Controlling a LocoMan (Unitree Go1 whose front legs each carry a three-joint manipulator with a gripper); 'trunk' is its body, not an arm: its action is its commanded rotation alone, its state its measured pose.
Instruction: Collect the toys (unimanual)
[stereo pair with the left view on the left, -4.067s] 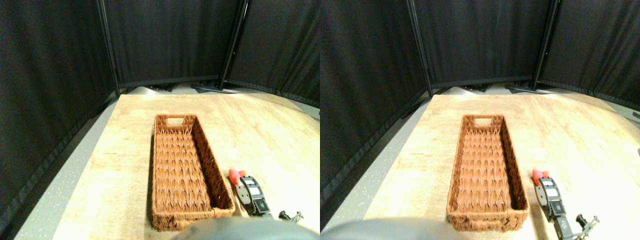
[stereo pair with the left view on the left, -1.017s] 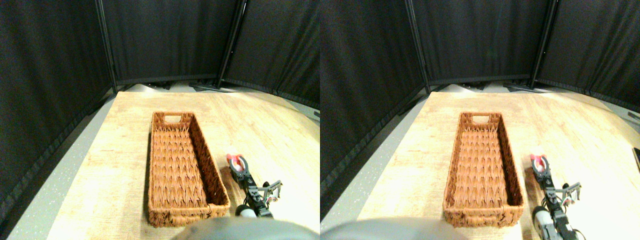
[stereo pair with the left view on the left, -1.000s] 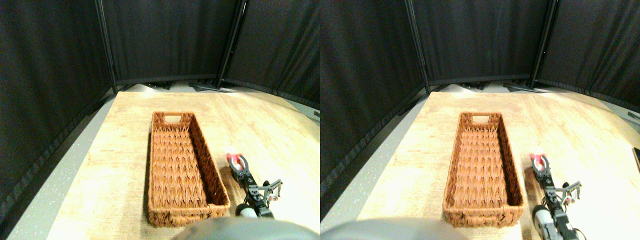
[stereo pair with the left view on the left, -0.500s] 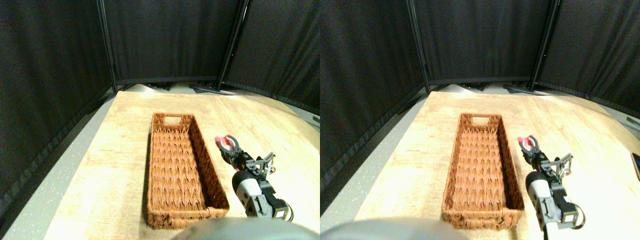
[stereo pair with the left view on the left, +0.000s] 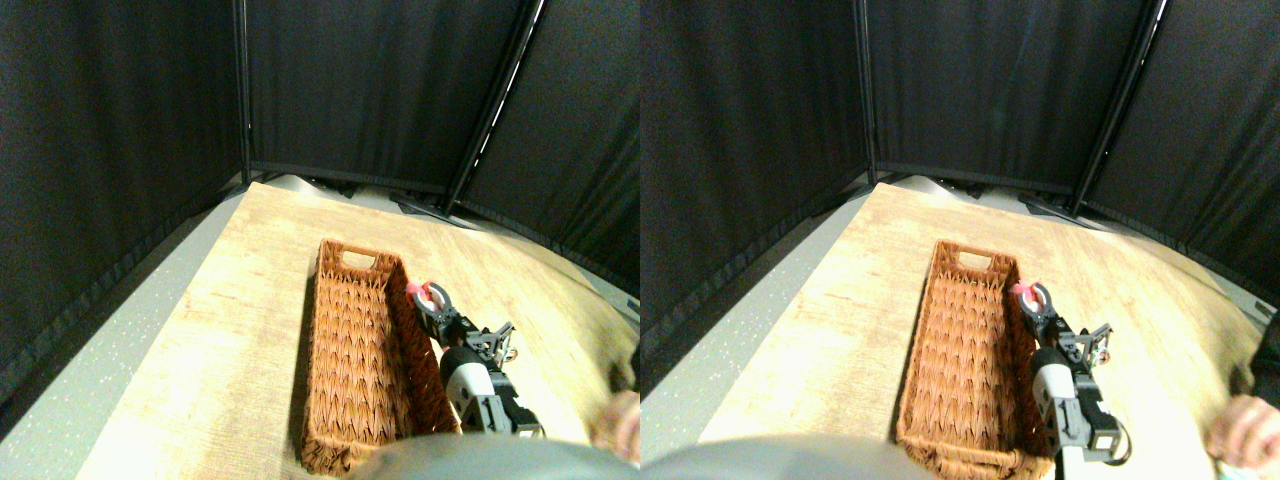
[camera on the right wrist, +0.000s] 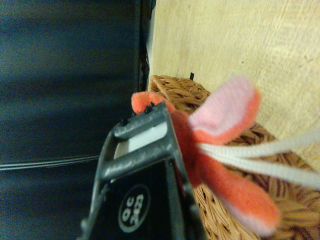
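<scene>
**Red toy held above the basket's right rim**

The right gripper (stereo pair with the left view on the left: 428, 297) reaches in from the lower right, its grey-and-black arm stretched alongside the long wicker basket (stereo pair with the left view on the left: 345, 420). The jaws are closed around a red plush toy (stereo pair with the left view on the left: 416, 290) — the ring-shaped jaw tips wrap the toy's body, and only a small red-pink bit sticks out past them toward the basket. In the stereo view the toy sits right at the top edge of the basket's right wall, near the far end, lifted clear of the wooden table (stereo pair with the left view on the left: 250, 260). Whether it hangs just inside the rim or just over it cannot be told from this angle.

The wrist view gives the close look. The dark frame of a jaw (camera on the right wrist: 145, 165) presses against the toy (camera on the right wrist: 220, 185), whose red felt bulges out beside the frame. A pink-lined ear (camera on the right wrist: 227, 107) stands up from the body, and a second red-and-pink flap points the other way. Two pale string tails (camera on the right wrist: 260, 157) run from the toy off the picture's edge. Behind the toy lies the woven rim of the basket (camera on the right wrist: 185, 95), with the pale wood of the table beyond it and the black curtain (camera on the right wrist: 65, 75) to one side.

The basket's floor shows only its weave. At the lower right of the stereo view a person's hand (stereo pair with the left view on the left: 620, 425) enters — blurred, resting near the table's edge, well apart from the gripper. Black curtain panels (stereo pair with the left view on the left: 350, 80) close off the far side of the table.
</scene>
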